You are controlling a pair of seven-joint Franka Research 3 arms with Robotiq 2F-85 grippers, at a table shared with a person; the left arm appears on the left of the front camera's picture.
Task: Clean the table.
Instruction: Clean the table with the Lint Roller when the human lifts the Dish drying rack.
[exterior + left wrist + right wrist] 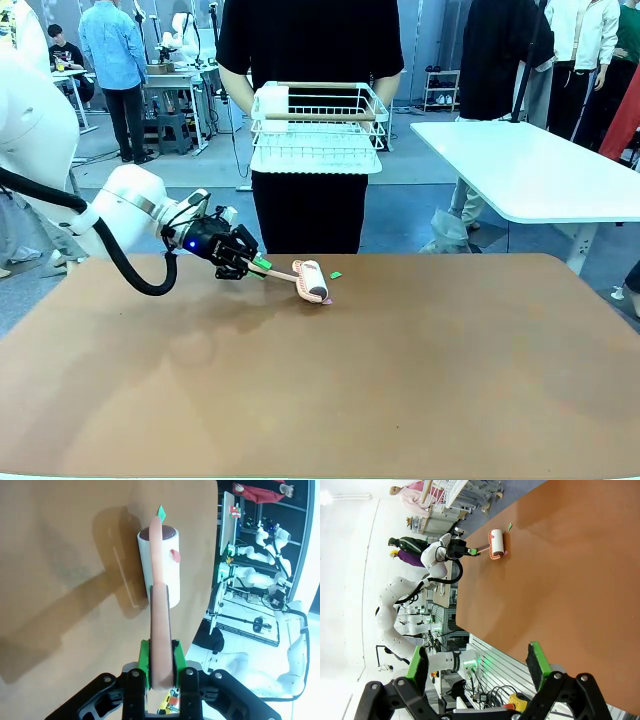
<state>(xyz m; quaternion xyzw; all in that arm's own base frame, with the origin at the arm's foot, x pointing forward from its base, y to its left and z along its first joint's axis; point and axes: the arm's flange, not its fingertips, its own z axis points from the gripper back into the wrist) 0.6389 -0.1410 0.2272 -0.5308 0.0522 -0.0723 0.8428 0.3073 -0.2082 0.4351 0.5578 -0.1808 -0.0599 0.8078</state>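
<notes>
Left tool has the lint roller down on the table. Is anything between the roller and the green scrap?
Nothing visible. The left tool holds the lint roller by its pink handle, and the green scrap lies just beyond the roller head on bare table.

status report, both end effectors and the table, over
Left end effector shut on lint roller handle, head down at table far edge. Right end effector open, empty. Green scrap just beyond roller.

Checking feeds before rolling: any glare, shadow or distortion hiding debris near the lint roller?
Front view: mild sheen on the table, green scrap clear. Left wrist view: lint roller in the left hand throws a dark shadow. Right wrist view: rolled sideways, edges bent.
</notes>
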